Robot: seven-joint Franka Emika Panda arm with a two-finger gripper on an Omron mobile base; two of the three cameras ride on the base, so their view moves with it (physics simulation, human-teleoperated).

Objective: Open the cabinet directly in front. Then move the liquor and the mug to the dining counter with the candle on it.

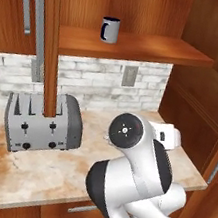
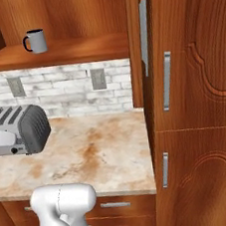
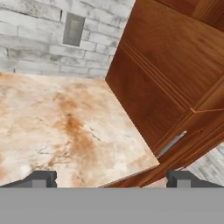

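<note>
White mug (image 1: 110, 30) on open cabinet (image 1: 137, 45) shelf, high above toaster (image 1: 42, 122), gripper (image 3: 111, 179) low over worktop (image 3: 65, 131) beneath, 2 fingers spread wide, grasping nothing

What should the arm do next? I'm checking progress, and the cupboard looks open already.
Probably raise the gripper toward the mug on the open cupboard's shelf. The jaws are apart and empty, low over the worktop, and the mug stands well above them.

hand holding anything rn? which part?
Nothing. The hand is open over the worktop, fingertips wide apart; the mug sits on the cabinet shelf.
</note>
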